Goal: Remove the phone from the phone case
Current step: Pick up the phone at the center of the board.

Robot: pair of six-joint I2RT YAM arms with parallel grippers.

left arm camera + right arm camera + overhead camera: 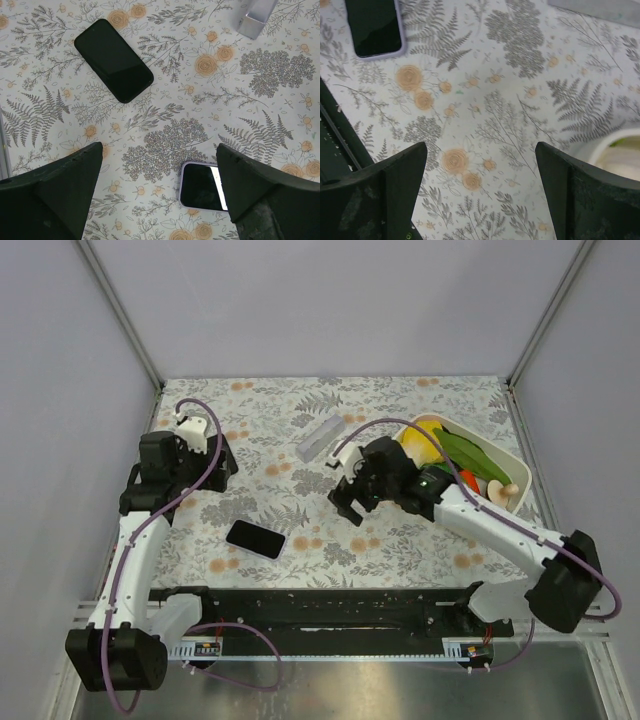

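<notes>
A phone in a lilac case [255, 538] lies screen up on the flowered cloth, near the front left. In the left wrist view [200, 186] it lies low between my fingers, its right end hidden behind my right finger [260, 195]. The right wrist view shows it at the top left [372, 27]. My left gripper [213, 456] [160, 150] hangs open and empty well above the cloth. My right gripper [348, 502] [480, 147] is open and empty over bare cloth, to the right of the phone.
A bare black phone [112, 60] lies beyond the cased one; I cannot make it out in the top view. A grey block [318, 438] [257, 17] [600, 7] lies at mid-back. A white basket [515, 475] [620, 142] of vegetables stands at the right.
</notes>
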